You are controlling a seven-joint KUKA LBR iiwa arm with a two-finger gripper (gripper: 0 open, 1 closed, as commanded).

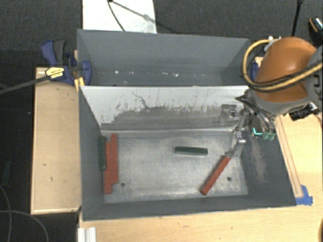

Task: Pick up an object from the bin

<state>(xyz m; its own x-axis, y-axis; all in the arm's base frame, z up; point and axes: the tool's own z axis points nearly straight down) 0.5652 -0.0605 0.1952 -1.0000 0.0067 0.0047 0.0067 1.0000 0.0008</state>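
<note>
1. Closest to me is the front wall of the bin (166, 208), bare grey metal. Nothing clearly rests against it, though the low end of one red piece comes close.
2. Far left, a red bar (111, 163) lies along the left wall. A dark green strip (102, 153) is pressed between it and the wall, touching both.
3. Mid-floor, a small green block (191, 150) lies flat and alone, well apart from everything else.
4. Right of it, a red stick (216, 175) lies slantwise. Its low end is near the front wall and its high end points up toward the arm.
5. Over that high end is the gripper (236, 144), its tip at or just touching the stick. I cannot tell whether it is open or closed, or whether it has the stick.
6. Above it, the wrist carries an orange cover (282, 62) looped with cables.
7. I take the stick for the likely pick, since it lies nearest the gripper. It looks stiff, slim and light, probably smooth-sided, so not fragile but apt to slip.
8. Held at the very end, it would likely swing down or twist out. A hold across its narrow width, nearer the middle, seems safer.
</note>
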